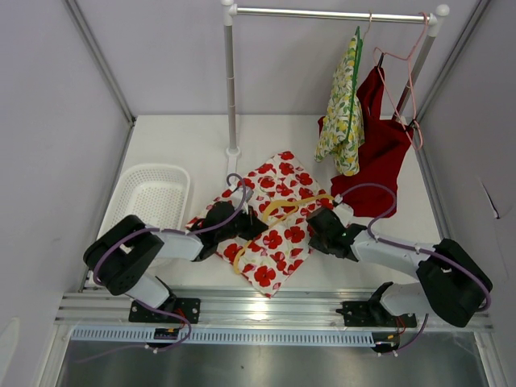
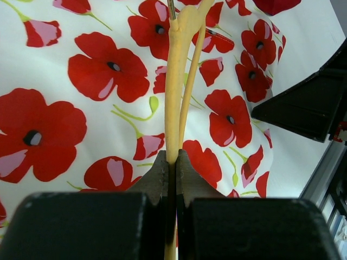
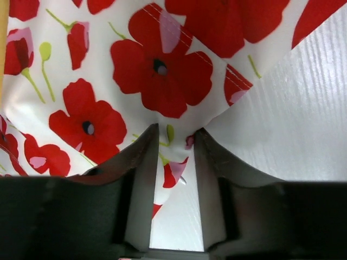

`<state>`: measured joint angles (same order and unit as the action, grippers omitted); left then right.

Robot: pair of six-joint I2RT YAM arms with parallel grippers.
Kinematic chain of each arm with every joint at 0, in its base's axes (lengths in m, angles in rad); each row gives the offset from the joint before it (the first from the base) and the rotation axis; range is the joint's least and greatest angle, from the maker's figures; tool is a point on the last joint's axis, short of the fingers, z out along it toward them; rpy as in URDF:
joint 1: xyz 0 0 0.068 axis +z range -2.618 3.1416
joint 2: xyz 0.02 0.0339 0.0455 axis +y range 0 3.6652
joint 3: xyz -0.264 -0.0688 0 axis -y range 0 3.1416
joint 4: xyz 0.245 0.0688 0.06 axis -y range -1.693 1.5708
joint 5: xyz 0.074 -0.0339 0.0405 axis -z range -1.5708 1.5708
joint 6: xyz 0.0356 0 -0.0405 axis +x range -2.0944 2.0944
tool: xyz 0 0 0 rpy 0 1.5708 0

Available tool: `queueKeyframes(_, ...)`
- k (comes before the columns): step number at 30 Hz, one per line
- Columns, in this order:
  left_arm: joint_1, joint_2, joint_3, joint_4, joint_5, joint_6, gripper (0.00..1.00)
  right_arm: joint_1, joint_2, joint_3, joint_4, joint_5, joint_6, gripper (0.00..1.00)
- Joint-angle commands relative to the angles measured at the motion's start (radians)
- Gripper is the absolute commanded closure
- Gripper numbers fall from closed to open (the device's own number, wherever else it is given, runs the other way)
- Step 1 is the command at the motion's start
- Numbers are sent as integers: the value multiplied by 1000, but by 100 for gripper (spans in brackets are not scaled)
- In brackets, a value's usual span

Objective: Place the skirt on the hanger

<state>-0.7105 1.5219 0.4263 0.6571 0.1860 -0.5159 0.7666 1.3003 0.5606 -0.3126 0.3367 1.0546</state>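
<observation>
The table (image 1: 181,141) is the biggest thing here, and the poppy-print skirt (image 1: 278,238) lies flat at the middle of its near half. Behind the skirt stands a clothes rail (image 1: 322,13). Two garments hang off it up and to the skirt's right, the red one (image 1: 385,149) reaching down close to the skirt's far right corner. A white basket (image 1: 153,193) sits off the skirt's left side.

A yellow hanger (image 1: 284,205) lies across the top of the skirt. The left gripper (image 2: 172,158), over the skirt's left part, is clamped tight on the hanger's thin bar. The right gripper (image 3: 174,135) is at the skirt's right edge, its jaws apart with a fold of hem hanging between them and bare table showing through the gap, so nothing is pinched there yet.

I'd call this the gathering step: hanger steadied, waistband being picked up. Next the right jaws need to shut on that hem and lift it to the hanger.

There's little room in front of the skirt or off its left. The red garment crowds the right.
</observation>
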Motion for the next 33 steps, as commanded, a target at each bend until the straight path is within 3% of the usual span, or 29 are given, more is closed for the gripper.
queueKeyframes(1,14,17,-37,-142,-45,42,100,5,83,-37,-43,-2,21,78)
queueKeyframes(4,14,14,-43,-140,-54,34,100,5,82,-37,-63,2,13,96)
queueKeyframes(6,14,9,-47,-133,-63,22,100,3,70,-36,-98,10,8,100)
queueKeyframes(15,16,-37,-63,-122,-161,-24,100,-7,-76,-45,-215,18,4,100)
queueKeyframes(33,80,-42,-55,-149,-206,-6,100,-52,-107,-48,-246,-4,-36,100)
